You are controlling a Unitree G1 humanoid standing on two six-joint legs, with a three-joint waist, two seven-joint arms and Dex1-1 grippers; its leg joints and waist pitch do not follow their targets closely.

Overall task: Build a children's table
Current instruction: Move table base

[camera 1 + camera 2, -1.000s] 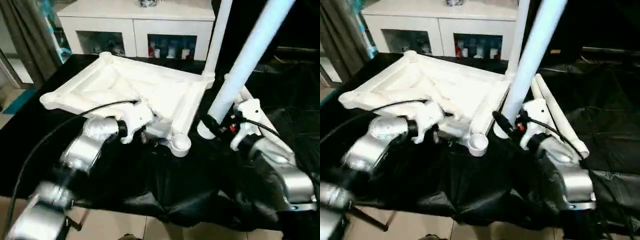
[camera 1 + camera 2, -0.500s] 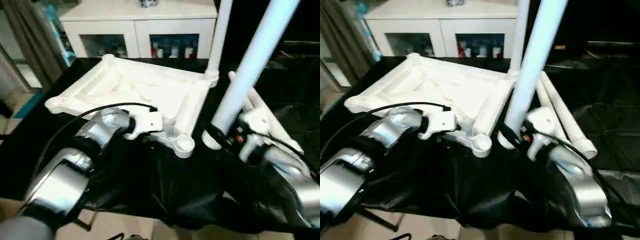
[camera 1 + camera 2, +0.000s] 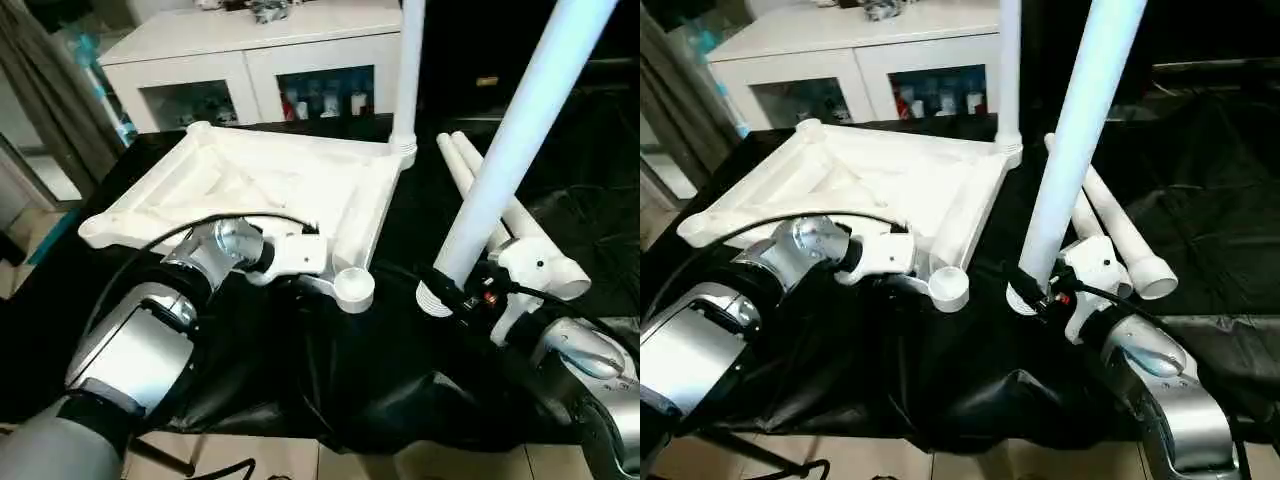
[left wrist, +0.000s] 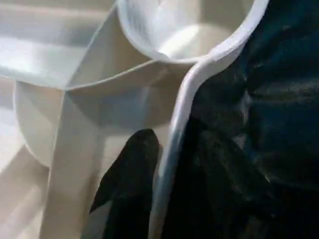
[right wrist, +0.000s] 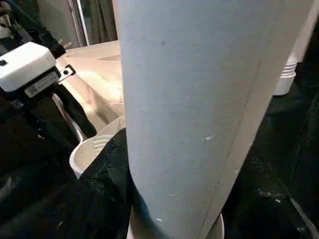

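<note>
The white ribbed plastic tabletop point(image 3: 270, 180) lies upside down on the black cloth point(image 3: 340, 370), one white tube leg point(image 3: 407, 70) already standing in its far corner socket. Two legs point(image 3: 505, 215) lie beside it. The right gripper point(image 3: 462, 296) clamps another leg point(image 3: 510, 150) upright near the empty near socket point(image 3: 354, 288); the left gripper point(image 4: 164, 184) straddles the tabletop's rim there.
</note>
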